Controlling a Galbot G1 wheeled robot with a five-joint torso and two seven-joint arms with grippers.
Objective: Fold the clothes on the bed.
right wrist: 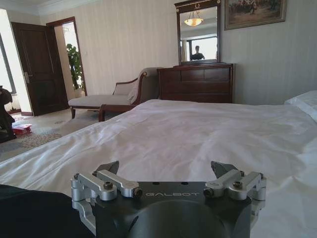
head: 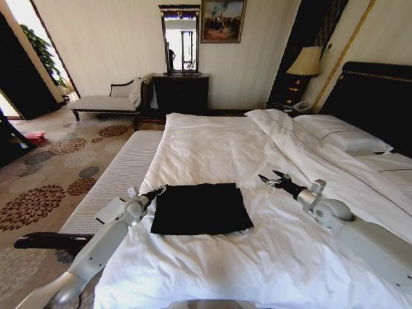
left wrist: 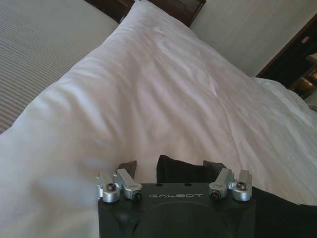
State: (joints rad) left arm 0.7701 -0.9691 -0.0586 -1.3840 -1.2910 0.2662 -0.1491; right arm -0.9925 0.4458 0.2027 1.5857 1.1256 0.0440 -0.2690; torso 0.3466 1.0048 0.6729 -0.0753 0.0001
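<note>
Head view shows the clothes (head: 201, 208) lying folded into a flat black rectangle on the white duvet of the bed (head: 270, 264), near its foot. Left gripper (head: 156, 191) sits at the garment's left corner, fingers apart — the fabric edge lies between them. Right gripper (head: 270, 180) hovers open, well apart to the right.

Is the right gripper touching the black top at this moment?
Apart. In the head view, bare white duvet lies between the open right gripper and the black top.
</note>
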